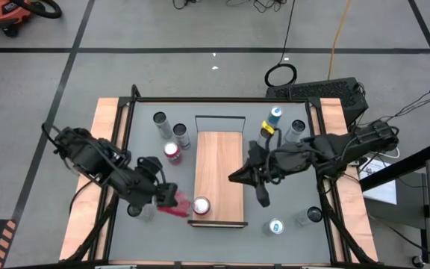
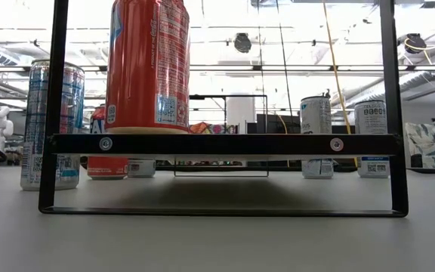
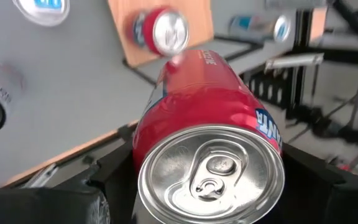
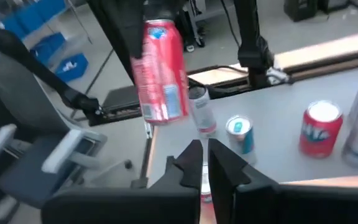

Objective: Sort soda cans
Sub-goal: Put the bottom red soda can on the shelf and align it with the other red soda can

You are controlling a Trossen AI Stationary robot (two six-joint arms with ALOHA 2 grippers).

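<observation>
Left gripper point(image 1: 164, 196) grasps a red can point(image 1: 176, 201), tilted, at the wooden shelf's point(image 1: 219, 161) 8 o'clock corner. Right gripper point(image 1: 246, 176) clenched empty at the shelf's 3 o'clock edge.

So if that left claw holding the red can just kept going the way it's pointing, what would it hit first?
Most likely the red can standing on the wooden board. The left claw holds its own red can on its side, aimed at that standing red can; nothing seems to lie between them, though depth is hard to judge.

Left gripper point(image 1: 172, 197) fingers spread wide; right gripper point(image 1: 239, 178) fingers closed.
</observation>
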